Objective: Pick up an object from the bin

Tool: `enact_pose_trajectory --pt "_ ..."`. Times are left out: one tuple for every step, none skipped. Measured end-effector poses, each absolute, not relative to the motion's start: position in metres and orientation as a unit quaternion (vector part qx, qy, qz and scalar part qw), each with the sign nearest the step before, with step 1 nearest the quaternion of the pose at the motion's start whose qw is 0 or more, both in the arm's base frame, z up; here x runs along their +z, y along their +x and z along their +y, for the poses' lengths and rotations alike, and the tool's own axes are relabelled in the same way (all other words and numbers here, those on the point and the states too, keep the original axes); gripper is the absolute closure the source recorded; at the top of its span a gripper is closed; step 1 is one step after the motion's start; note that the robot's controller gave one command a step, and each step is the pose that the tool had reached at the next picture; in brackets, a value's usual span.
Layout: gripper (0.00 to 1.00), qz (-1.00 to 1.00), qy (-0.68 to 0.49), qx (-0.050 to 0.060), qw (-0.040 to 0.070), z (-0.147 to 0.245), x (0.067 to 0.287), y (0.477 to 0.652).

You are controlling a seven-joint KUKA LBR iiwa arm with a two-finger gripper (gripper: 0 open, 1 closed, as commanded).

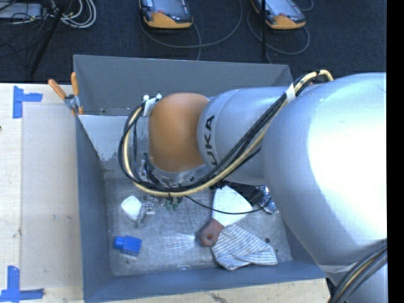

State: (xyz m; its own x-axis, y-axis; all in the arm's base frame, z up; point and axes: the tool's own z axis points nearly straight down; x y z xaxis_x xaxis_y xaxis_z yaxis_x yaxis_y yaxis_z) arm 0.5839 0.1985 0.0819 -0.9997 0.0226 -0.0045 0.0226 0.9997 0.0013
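The gripper hangs low over the left part of the bin, under the arm's orange cover and its looped cables — whether the claw is spread or pressed together cannot be told. Just beside it, on its left, lies a small white piece, angular and matte, resting on the scuffed grey metal floor. Nearer the front-left corner sits a blue block, apart from the walls, with bare floor around it. To the right lie a rounded brown piece touching a crumpled striped cloth — soft, folded, close to the front wall — and behind them a smooth white sheet.
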Motion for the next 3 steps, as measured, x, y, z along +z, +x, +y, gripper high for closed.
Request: enact_pose_trajectory --pt "0.0 0.996 0.088 0.0 -0.001 0.196 0.091 0.578" --pt "0.0 0.997 0.082 -0.001 0.0 0.204 0.074 0.581" --pt "1.0 0.995 0.098 0.005 0.002 0.202 0.077 0.575"
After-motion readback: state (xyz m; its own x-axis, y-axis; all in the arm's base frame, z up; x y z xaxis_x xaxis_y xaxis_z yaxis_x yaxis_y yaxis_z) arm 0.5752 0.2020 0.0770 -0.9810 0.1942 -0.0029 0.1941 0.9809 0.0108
